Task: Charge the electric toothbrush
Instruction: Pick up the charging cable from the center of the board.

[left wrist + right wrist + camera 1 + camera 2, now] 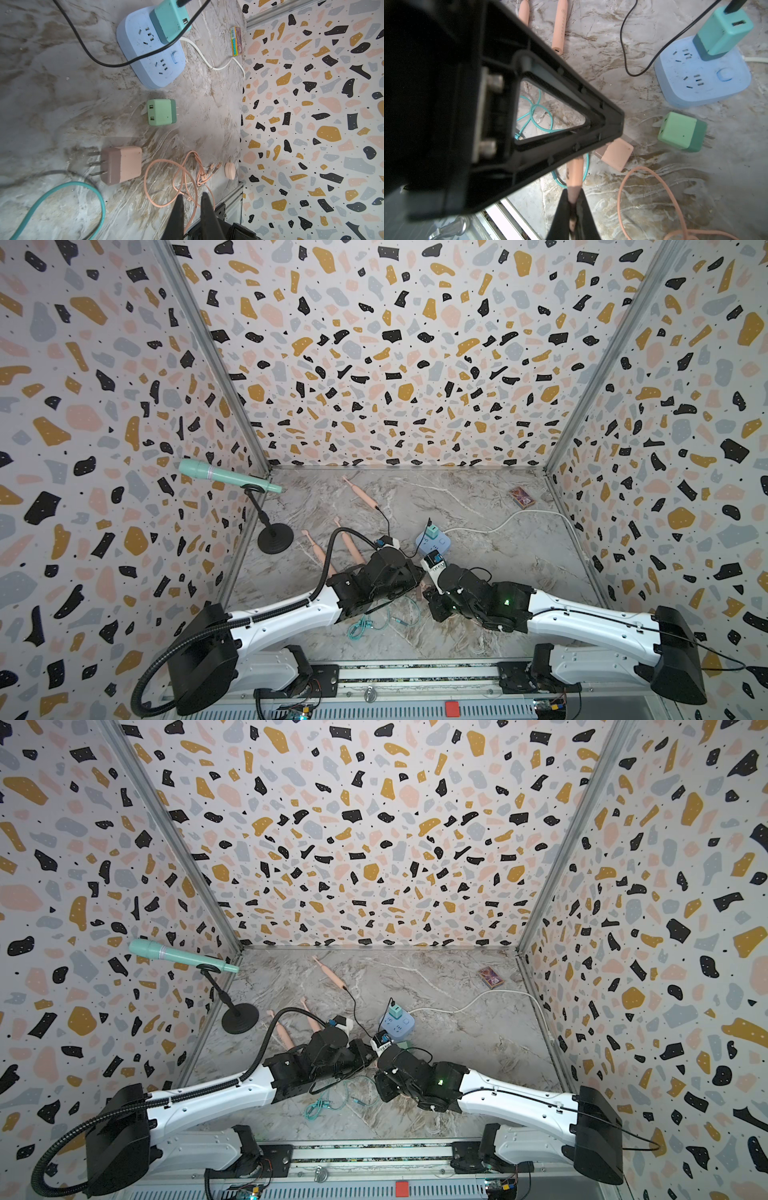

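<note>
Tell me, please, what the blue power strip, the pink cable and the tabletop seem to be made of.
The blue power strip: moulded plastic, matte; smooth rounded edges, dust specks show. The pink cable: probably rubbery or silicone sheath, matte; it curls in soft loops. The tabletop: marble-look surface, slightly glossy; whether stone or printed laminate cannot be told.

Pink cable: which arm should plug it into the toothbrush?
Probably right. The left gripper sits pinched on the pink cable, while the right gripper is full, holding the same cable near its plug.
</note>
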`<control>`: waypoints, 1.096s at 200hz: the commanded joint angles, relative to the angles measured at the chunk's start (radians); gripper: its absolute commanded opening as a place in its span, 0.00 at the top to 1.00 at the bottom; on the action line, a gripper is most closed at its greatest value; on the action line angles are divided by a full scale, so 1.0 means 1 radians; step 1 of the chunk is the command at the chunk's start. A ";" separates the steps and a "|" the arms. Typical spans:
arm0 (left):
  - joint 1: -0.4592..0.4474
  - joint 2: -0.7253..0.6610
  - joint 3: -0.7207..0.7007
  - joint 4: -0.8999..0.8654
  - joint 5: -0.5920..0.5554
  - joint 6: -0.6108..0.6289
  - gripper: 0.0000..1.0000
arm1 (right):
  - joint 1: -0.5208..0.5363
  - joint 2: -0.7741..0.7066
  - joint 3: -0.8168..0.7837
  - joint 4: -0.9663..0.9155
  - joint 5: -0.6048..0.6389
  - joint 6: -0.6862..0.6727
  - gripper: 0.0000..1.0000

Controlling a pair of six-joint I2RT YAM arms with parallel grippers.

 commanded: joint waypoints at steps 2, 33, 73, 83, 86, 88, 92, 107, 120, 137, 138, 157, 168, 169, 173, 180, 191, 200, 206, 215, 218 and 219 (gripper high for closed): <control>-0.012 -0.009 0.015 -0.020 -0.004 0.006 1.00 | 0.002 -0.013 0.049 0.013 0.008 -0.010 0.86; -0.010 -0.059 -0.012 -0.003 -0.044 -0.043 1.00 | 0.003 -0.108 -0.029 0.087 -0.023 -0.041 0.32; 0.000 -0.132 -0.107 0.116 -0.043 -0.186 1.00 | -0.007 -0.297 -0.254 0.377 -0.130 -0.048 0.22; 0.005 -0.159 -0.141 0.162 -0.044 -0.229 1.00 | -0.017 -0.345 -0.301 0.434 -0.147 -0.047 0.24; 0.004 -0.168 -0.152 0.171 -0.045 -0.242 1.00 | -0.020 -0.359 -0.314 0.450 -0.150 -0.048 0.24; 0.004 -0.173 -0.157 0.174 -0.047 -0.249 1.00 | -0.022 -0.370 -0.323 0.462 -0.150 -0.049 0.25; 0.006 -0.184 -0.165 0.182 -0.049 -0.261 1.00 | -0.025 -0.392 -0.341 0.489 -0.153 -0.050 0.25; 0.007 -0.214 -0.185 0.191 -0.056 -0.295 1.00 | -0.042 -0.471 -0.418 0.599 -0.175 -0.053 0.26; 0.008 -0.231 -0.199 0.212 -0.058 -0.325 1.00 | -0.059 -0.516 -0.474 0.681 -0.188 -0.051 0.29; 0.008 -0.237 -0.219 0.226 -0.053 -0.358 1.00 | -0.083 -0.519 -0.514 0.750 -0.210 -0.053 0.33; 0.008 -0.237 -0.220 0.241 -0.052 -0.359 1.00 | -0.084 -0.520 -0.515 0.754 -0.214 -0.052 0.34; 0.008 -0.231 -0.235 0.279 -0.038 -0.380 1.00 | -0.090 -0.470 -0.527 0.831 -0.245 -0.062 0.37; 0.008 -0.230 -0.239 0.290 -0.036 -0.386 1.00 | -0.090 -0.429 -0.520 0.861 -0.253 -0.067 0.40; 0.008 -0.230 -0.239 0.291 -0.036 -0.386 1.00 | -0.090 -0.425 -0.517 0.863 -0.253 -0.068 0.40; 0.008 -0.230 -0.239 0.290 -0.035 -0.387 1.00 | -0.089 -0.409 -0.513 0.868 -0.256 -0.070 0.41; 0.008 -0.230 -0.238 0.290 -0.035 -0.388 1.00 | -0.089 -0.383 -0.503 0.881 -0.259 -0.075 0.41; 0.008 -0.229 -0.235 0.287 -0.033 -0.384 1.00 | -0.089 -0.346 -0.490 0.896 -0.254 -0.078 0.42; 0.008 -0.230 -0.231 0.278 -0.036 -0.380 1.00 | -0.090 -0.321 -0.486 0.918 -0.254 -0.075 0.42; 0.008 -0.232 -0.230 0.273 -0.036 -0.379 1.00 | -0.089 -0.306 -0.482 0.935 -0.258 -0.073 0.43; 0.008 -0.234 -0.230 0.272 -0.039 -0.379 1.00 | -0.089 -0.280 -0.476 0.953 -0.260 -0.073 0.44; 0.008 -0.235 -0.230 0.273 -0.039 -0.379 1.00 | -0.089 -0.271 -0.473 0.953 -0.257 -0.073 0.46; 0.008 -0.236 -0.229 0.273 -0.039 -0.378 1.00 | -0.090 -0.268 -0.470 0.954 -0.255 -0.074 0.46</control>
